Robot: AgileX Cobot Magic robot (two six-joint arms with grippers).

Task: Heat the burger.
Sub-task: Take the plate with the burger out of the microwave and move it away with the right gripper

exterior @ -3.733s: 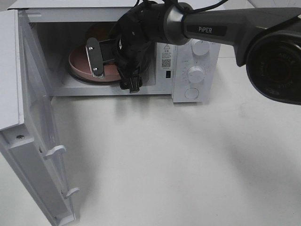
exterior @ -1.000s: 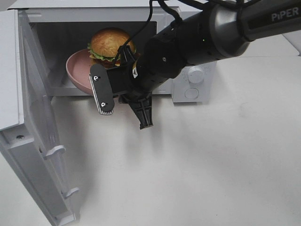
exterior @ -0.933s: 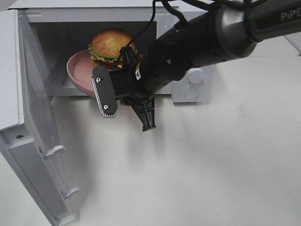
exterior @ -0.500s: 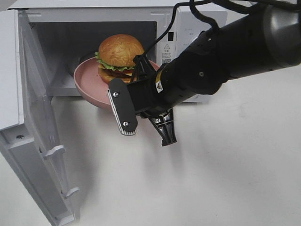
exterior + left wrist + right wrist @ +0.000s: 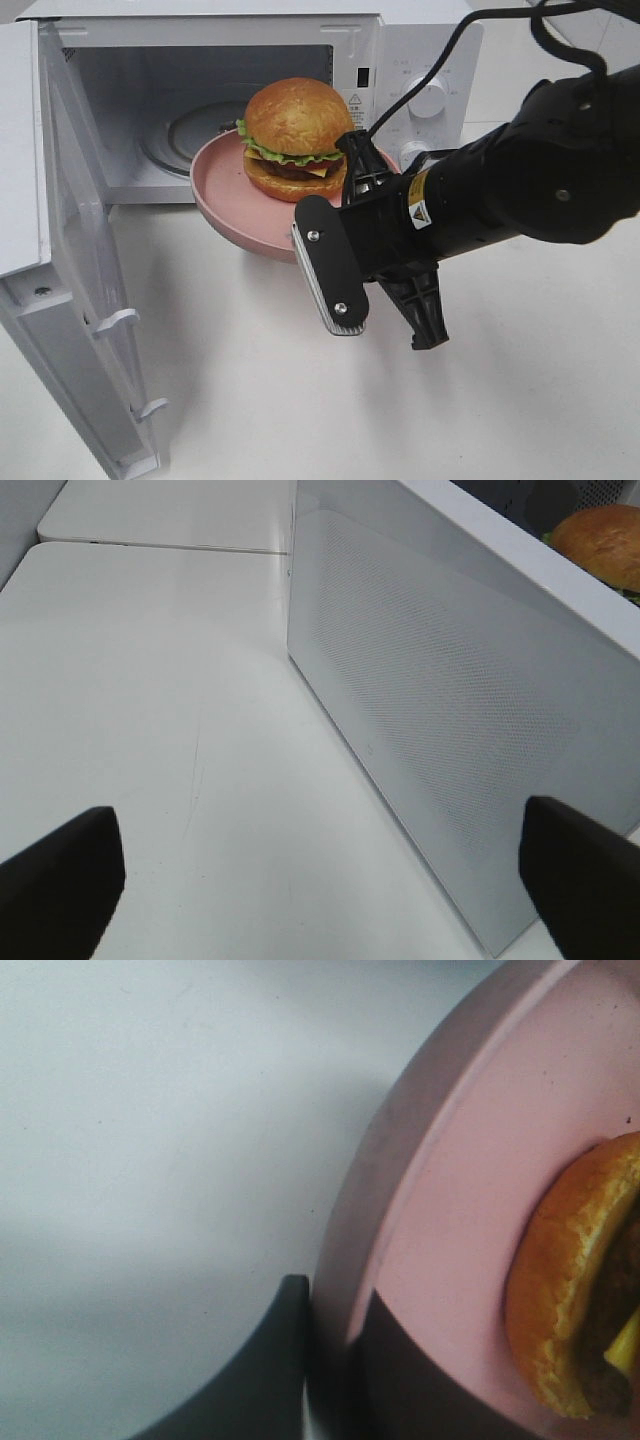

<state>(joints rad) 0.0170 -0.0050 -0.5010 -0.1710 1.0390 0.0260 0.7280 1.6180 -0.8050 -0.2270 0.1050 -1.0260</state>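
Pinching the rim of the pink plate (image 5: 225,200) between its pressed-together fingers, the right claw (image 5: 335,1345) held it in the air just in front of the open microwave (image 5: 400,60), above the white surface (image 5: 250,380). One burger (image 5: 295,135) sat on that one plate, toward its far side and clear of the cavity — the wrist view showed the rim wedged between the two dark fingers. The left claw (image 5: 320,880) stood spread wide and empty on the left, behind the one open door (image 5: 75,250). The likely trouble was tilt: held by a single edge, the plate could dip and let the burger slide or topple — a jerk or slipping grip would do it. Clipping the cavity's edge or the door could also knock it loose.
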